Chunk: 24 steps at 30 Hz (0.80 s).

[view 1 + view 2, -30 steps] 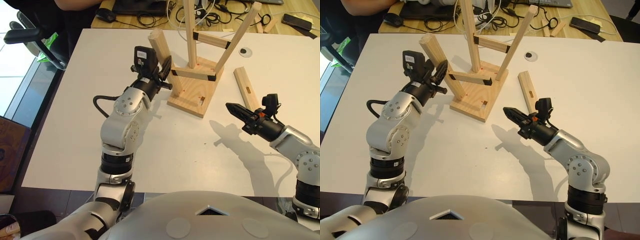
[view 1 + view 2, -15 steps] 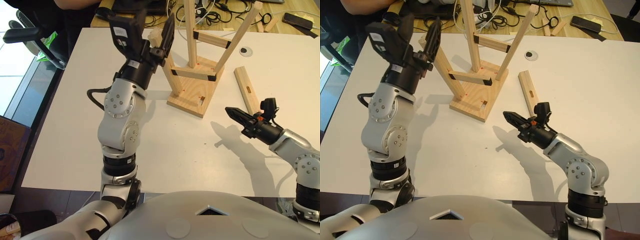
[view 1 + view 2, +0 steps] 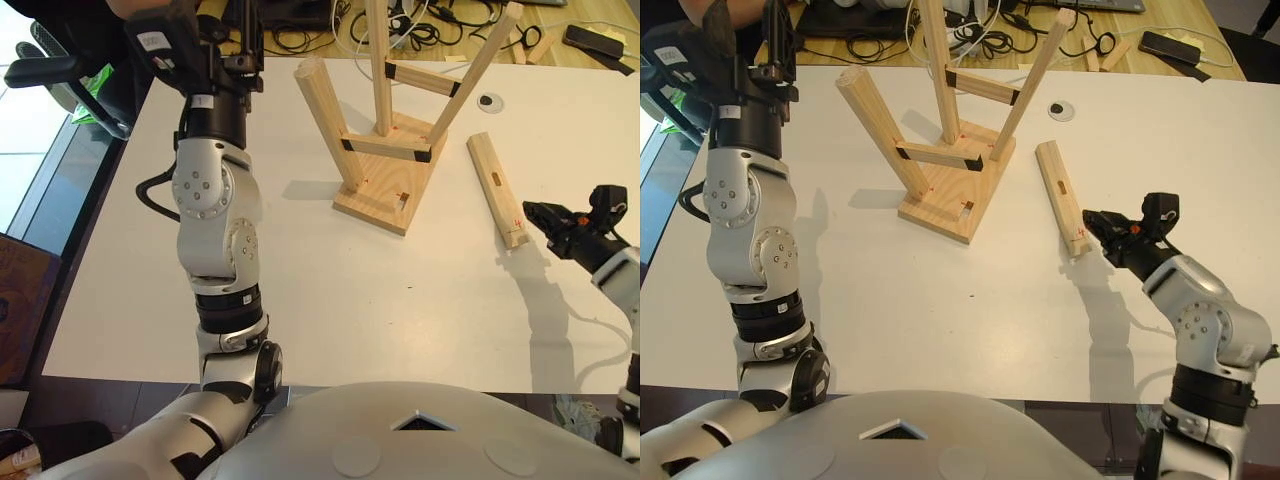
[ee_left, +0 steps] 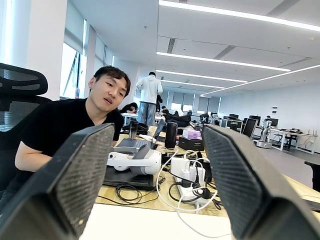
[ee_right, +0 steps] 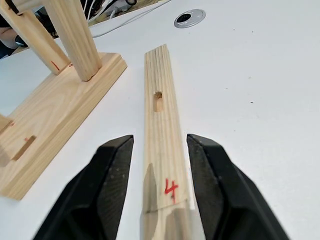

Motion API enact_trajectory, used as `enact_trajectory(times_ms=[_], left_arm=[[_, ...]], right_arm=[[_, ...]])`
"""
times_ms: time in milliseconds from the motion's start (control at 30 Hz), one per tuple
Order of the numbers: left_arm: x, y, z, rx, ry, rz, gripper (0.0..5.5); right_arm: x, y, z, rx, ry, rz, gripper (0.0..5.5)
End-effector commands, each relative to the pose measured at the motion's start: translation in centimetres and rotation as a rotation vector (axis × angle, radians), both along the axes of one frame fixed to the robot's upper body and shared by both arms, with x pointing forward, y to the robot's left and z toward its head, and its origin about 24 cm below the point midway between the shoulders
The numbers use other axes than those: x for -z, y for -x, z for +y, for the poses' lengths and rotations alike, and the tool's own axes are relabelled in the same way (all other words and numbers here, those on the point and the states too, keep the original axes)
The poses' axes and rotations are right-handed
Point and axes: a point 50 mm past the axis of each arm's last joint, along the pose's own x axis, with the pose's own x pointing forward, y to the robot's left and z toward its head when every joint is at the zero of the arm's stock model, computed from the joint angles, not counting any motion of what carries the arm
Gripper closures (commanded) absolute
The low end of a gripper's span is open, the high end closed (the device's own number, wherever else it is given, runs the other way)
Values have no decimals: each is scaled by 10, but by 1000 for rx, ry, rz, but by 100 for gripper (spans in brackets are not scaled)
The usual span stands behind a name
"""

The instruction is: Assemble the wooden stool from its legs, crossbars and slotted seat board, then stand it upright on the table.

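The slotted seat board [image 3: 385,190] lies upside down mid-table with three legs [image 3: 325,120] standing up from it, joined by crossbars [image 3: 385,148] with black tape. A fourth leg [image 3: 495,185], loose, lies flat just right of the board; its near end bears a red mark. My right gripper [image 3: 535,213] is low at that near end, open, its fingers [image 5: 107,190] still above the leg [image 5: 160,125], not yet around it. My left gripper [image 3: 222,35] is raised high over the table's far left, open and holding nothing [image 4: 155,190].
A round grommet [image 3: 490,101] sits in the table beyond the loose leg. Behind the table's far edge is a desk with cables [image 3: 300,35]. An office chair [image 3: 60,70] stands off the far left corner. The near half of the table is bare.
My left arm has swung up and to the left, away from the stool's left leg. My right gripper has moved right to the near end of the loose leg.
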Motion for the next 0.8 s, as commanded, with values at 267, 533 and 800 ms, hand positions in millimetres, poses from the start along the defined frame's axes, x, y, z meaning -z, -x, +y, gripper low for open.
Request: enact_trajectory(times_ms=[267,533,800], left_arm=[[-4,-4,-1,-14,-6,-11,220],[-6,-4,-2,-15,0,-16,220],[-10,-4,-2,-31,19,-41,220]], right_arm=[[-10,-23,25,-49,77,102,219],[-2,-17,23,-13,130,266,153],[13,-7,13,-26,176,438,153]])
